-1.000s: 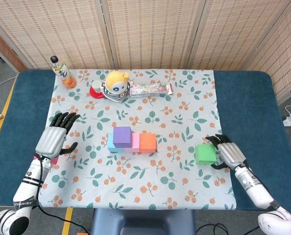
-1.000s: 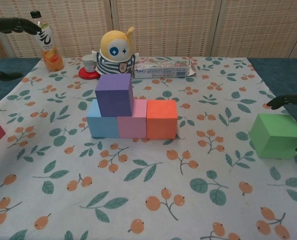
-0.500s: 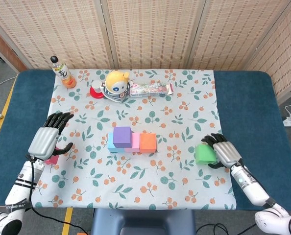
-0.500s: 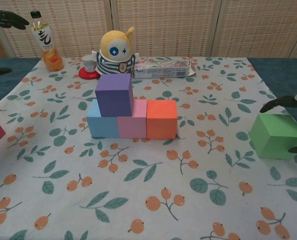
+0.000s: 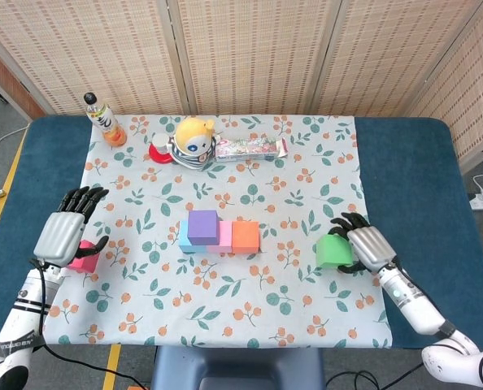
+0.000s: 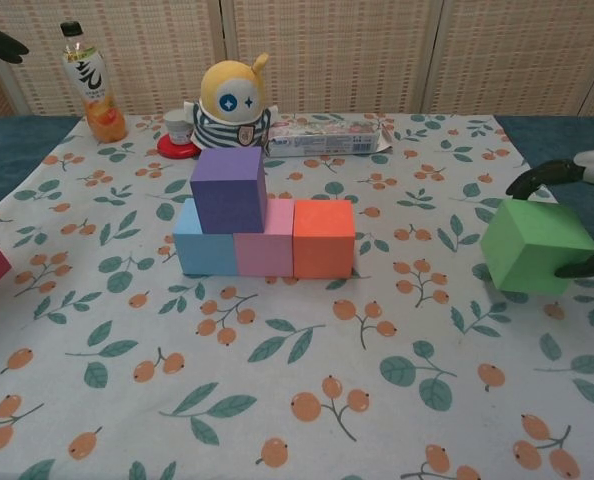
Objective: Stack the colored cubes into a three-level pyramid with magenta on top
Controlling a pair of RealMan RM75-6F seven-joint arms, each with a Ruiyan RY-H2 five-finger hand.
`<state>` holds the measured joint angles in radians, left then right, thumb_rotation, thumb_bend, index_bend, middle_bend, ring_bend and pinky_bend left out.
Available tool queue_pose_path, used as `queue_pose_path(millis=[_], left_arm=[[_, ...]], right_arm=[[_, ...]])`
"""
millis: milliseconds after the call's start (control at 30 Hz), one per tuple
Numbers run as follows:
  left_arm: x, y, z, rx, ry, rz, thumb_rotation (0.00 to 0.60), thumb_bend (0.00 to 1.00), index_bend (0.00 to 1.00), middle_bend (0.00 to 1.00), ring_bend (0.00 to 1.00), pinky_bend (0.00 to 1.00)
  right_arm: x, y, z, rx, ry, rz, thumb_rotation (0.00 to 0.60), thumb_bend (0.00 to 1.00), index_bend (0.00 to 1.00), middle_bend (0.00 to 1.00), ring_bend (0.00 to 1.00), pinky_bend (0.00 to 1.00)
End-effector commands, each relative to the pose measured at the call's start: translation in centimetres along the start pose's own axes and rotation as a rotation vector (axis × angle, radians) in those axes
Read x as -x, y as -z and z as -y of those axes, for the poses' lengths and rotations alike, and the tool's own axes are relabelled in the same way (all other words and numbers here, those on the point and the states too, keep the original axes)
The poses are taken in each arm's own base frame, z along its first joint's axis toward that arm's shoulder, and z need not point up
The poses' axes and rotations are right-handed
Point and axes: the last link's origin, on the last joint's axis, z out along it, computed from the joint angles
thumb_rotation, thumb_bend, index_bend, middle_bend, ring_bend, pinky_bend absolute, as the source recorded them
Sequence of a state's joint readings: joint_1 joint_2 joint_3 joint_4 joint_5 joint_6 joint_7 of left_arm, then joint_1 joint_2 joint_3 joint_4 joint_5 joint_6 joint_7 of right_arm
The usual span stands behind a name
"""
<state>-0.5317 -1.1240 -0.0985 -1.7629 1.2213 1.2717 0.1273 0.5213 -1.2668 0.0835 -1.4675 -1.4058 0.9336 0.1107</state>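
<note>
Tilting green cube [image 6: 533, 245], seemingly gripped

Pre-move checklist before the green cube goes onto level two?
1. Right robot hand holds green cube, fingers on both sides: ok.
2. Green cube clear of the cloth: cannot tell.
3. Base row blue cube, pink cube, orange cube touching, aligned: ok.
4. Purple cube seated over blue and pink: ok.
5. Slot beside purple free: ok.
6. Left robot hand over magenta cube, grip: none.
</note>
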Motion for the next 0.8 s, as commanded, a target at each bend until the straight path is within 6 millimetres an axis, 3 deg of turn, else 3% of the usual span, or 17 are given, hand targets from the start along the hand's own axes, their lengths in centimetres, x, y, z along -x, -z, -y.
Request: queue_pose_path(millis=[33,267,433,567,633,800], left_arm=[[0.7,0.3,0.3,-0.004,-0.029,-0.007,0.6,0.32,0.13,0.11,0.03,0.05],[2.6,0.6,-0.2,0.028,-0.098,0.027,0.6,0.32,0.14,0.12,0.03,0.05],[3.3,0.7,-0.7,0.047,-0.106,0.042,0.6,0.32,0.14,0.12,0.03,0.05],[3.3,0.7,-0.7,0.049,-0.111,0.042,0.6,0.32,0.14,0.12,0.03,0.05],[3.3,0.9,-0.6,0.052,-0.105,0.036,0.6,0.32,0.14,0.12,0.03,0.05],[3.5,1.2,-0.6,0.065,-0.101,0.042,0.6,0.32,0.14,0.12,0.03,0.05]], right_arm=[[-4.2,-1.5,2.9,-0.06,-0.047,-0.019,0.6,0.06,0.4,0.14,0.0,0.0],[-6.6,-5.0,7.7,-0.119,-0.09,0.018,0.6,0.06,0.41,0.14,0.0,0.0],[-6.0,-7.7,10.7,-0.143,-0.09,0.053,0.6,0.06,0.41,0.14,0.0,0.0],[-5.6,-8.4,11.6,-0.146,-0.087,0.06,0.6,0.06,0.41,0.14,0.0,0.0],[-5.1,-9.6,13.7,-0.169,-0.09,0.068,0.6,0.06,0.4,0.14,0.0,0.0],[-4.4,-10.9,15.9,-0.157,-0.049,0.068,0.6,0.06,0.4,0.14,0.0,0.0]])
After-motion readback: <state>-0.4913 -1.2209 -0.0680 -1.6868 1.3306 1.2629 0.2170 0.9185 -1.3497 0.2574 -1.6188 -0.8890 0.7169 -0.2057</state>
